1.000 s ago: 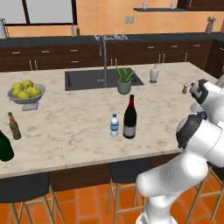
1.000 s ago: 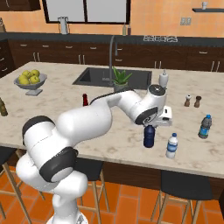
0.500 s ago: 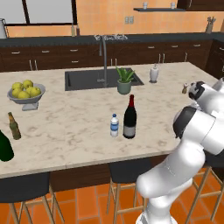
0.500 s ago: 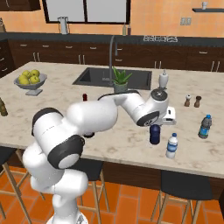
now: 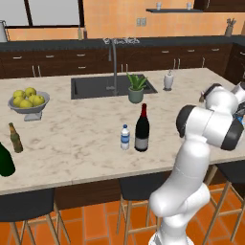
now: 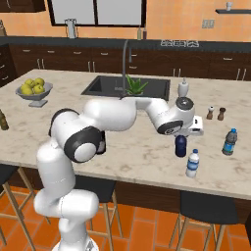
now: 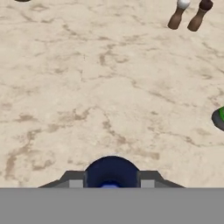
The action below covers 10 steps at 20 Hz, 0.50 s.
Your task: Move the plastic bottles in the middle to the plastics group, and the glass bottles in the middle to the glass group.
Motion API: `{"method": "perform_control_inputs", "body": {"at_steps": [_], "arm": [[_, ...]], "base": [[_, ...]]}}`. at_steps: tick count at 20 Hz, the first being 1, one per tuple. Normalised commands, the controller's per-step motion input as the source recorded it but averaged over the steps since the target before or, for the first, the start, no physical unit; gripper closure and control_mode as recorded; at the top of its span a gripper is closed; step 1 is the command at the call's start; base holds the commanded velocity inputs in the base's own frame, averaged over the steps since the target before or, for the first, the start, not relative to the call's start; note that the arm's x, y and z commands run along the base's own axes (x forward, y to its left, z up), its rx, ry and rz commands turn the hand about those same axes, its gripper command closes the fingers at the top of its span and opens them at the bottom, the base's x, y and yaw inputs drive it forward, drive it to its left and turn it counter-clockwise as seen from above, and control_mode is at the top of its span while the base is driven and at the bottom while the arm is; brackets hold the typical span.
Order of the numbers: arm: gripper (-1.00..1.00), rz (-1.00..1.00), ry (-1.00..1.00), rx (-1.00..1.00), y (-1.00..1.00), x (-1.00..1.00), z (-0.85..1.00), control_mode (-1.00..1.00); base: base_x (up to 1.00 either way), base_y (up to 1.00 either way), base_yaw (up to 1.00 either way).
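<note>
My gripper (image 6: pixel 182 137) is shut on the top of the solid dark blue plastic bottle (image 6: pixel 181 146), which hangs upright low over the counter. In the hand view its round blue top (image 7: pixel 111 171) sits between my fingertips (image 7: pixel 74 180). A small clear bottle with a blue cap (image 6: pixel 193 163) stands just right of it near the front edge. The blue-label bottle of the plastics group (image 6: pixel 228 142) stands further right. The dark wine bottle (image 5: pixel 141 128) and a clear blue-capped bottle (image 5: pixel 125 137) stand mid-counter. The brown beer bottle (image 5: pixel 15 138) and the dark green bottle (image 5: pixel 5 160) stand far left.
Salt and pepper shakers (image 6: pixel 215 113) stand behind the blue-label bottle and show at the top of the hand view (image 7: pixel 188 15). The sink (image 5: pixel 110 86), a potted plant (image 5: pixel 136 88), a soap dispenser (image 5: pixel 168 80) and a fruit bowl (image 5: pixel 29 100) sit further back.
My arm has swung to the right, carrying the dark blue bottle along the counter towards the blue-label bottle. The other bottles have stayed where they were.
</note>
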Motion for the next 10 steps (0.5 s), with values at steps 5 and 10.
{"method": "perform_control_inputs", "body": {"at_steps": [5, 10], "arm": [[1.00, 0.00, 0.00, 0.01, -0.38, 0.04, 0.00, -1.00], [1.00, 0.00, 0.00, 0.01, -0.41, 0.00, 0.00, -1.00]], "base": [[0.00, 0.00, 0.00], [0.00, 0.00, 0.00]]}}
